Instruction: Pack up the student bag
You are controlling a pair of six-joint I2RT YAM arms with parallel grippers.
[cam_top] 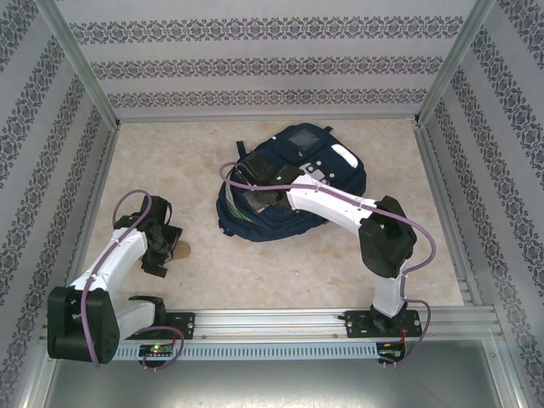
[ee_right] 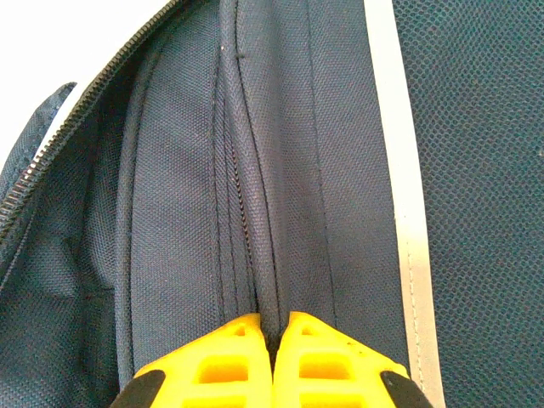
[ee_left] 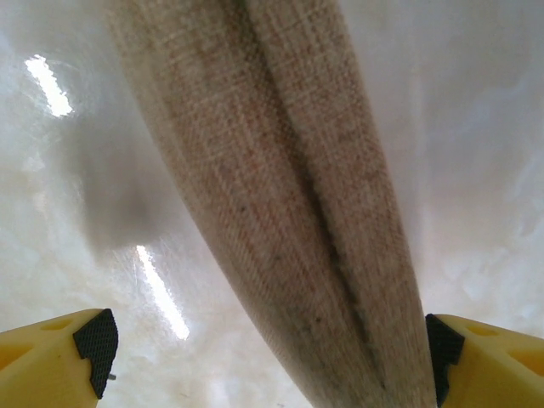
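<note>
So the big navy blue fabric backpack (cam_top: pixel 255 223) lies flat in the upper middle of the top view, on the pale marbled tabletop (cam_top: pixel 280 272). The right gripper (ee_right: pixel 272 327) is clamped tight on a fold of its cloth beside the zipper, at the bottom centre of its wrist view. The left gripper (ee_left: pixel 269 348) hangs wide open, straddling a beige woven fabric piece (ee_left: pixel 280 195), gripping nothing. My take: lift that fold high so the mouth gapes, and centre the beige piece between the pads before squeezing, or it'll slip out sideways.
</note>
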